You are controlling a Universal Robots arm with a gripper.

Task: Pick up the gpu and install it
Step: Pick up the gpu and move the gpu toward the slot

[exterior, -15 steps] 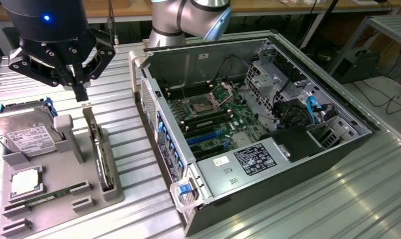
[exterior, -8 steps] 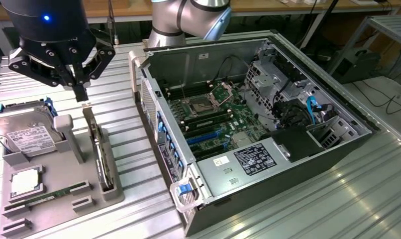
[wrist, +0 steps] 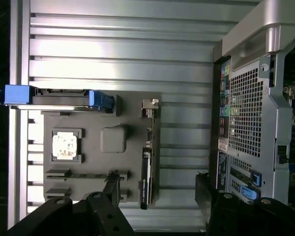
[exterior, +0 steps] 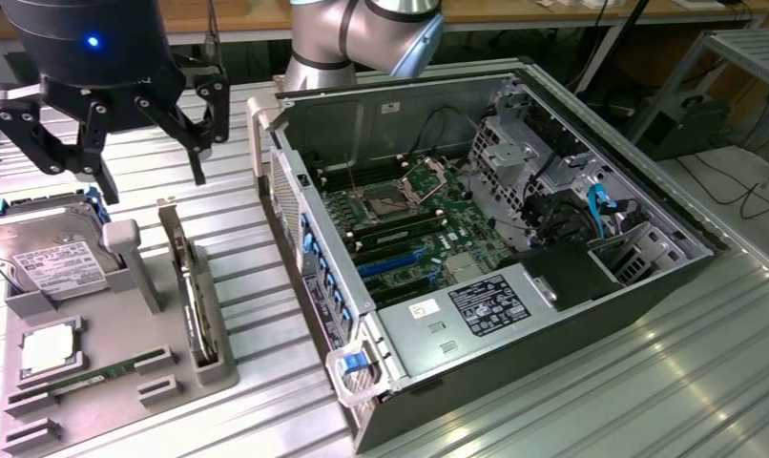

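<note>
A black multi-finger gripper [exterior: 149, 181] on the grey robot arm is seen above the slatted metal table [exterior: 613, 382], over the far end of a grey plastic holder tray [exterior: 149, 329]. Its fingers are spread wide apart and nothing is held between them. The gpu [exterior: 190, 286], a thin dark card with a silver metal bracket at one end, is stood on its edge in a slot of the tray, on the side nearest to the open black and silver computer case [exterior: 487, 239]. No contact between the gripper and the card can be seen. On the same tray are kept a silver hard drive with a white label [exterior: 53, 258], a square silver processor chip [exterior: 48, 348] and a slim green RAM stick [exterior: 92, 377].
</note>
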